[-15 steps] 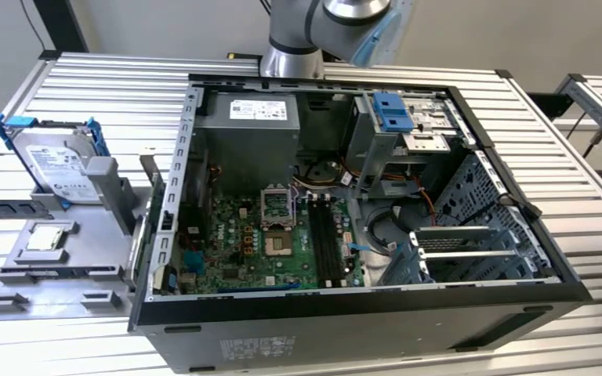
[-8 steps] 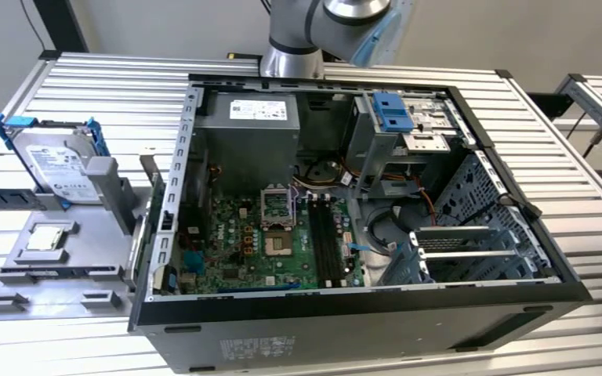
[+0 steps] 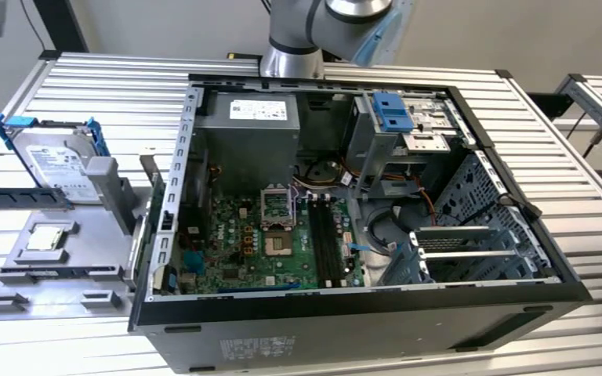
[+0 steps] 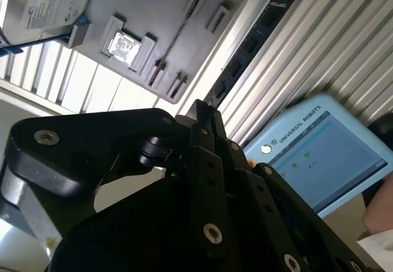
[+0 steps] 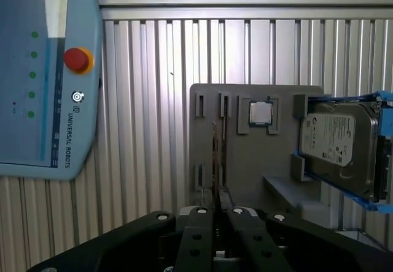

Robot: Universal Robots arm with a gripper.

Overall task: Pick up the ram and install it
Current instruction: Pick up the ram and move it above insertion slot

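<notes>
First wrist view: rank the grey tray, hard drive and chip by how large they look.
Largest to smallest:
1. grey tray
2. hard drive
3. chip
The gaps are clear; none look alike.

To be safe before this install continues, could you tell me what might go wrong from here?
The gripper holds the ram by one end, most of it sticking out, so it could tilt or slip. The memory slots sit deep in the case beside cables, so snagging looks possible.

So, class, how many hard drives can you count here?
1: the silver hard drive, in blue rails, stands on the grey fixture at the exterior view's left. Others may hide inside the case.
</notes>
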